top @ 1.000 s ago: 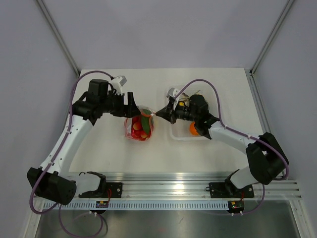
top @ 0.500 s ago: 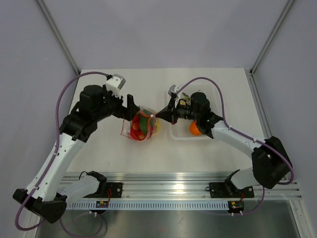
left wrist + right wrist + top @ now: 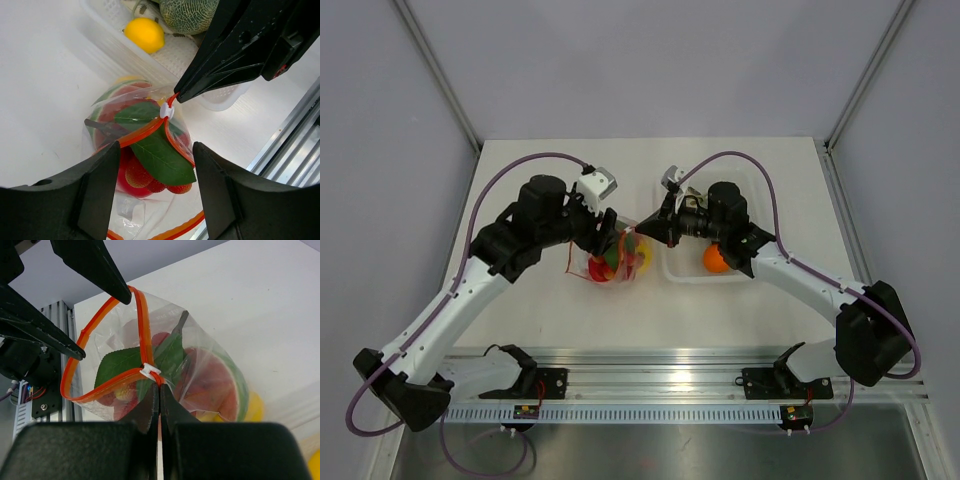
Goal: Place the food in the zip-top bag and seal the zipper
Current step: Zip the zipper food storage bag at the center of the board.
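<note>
Zip-top bag [image 3: 202,365] in right gripper [image 3: 160,392]

White arm links [image 3: 450,305], black joint housings [image 3: 542,200], purple cables [image 3: 540,154], grey wrist cameras [image 3: 598,184]; black tapered tool fingers [image 3: 100,190]

Top external: you look steeply down from above and behind the arm bases, far enough to hold the whole table [image 3: 520,300]. Left wrist: close in, facing the right gripper [image 3: 177,97]. Right wrist: closer still, facing back at the left gripper [image 3: 102,327]. All three share the zip-top bag [image 3: 610,262] mouth and zipper [image 3: 142,325].
</note>
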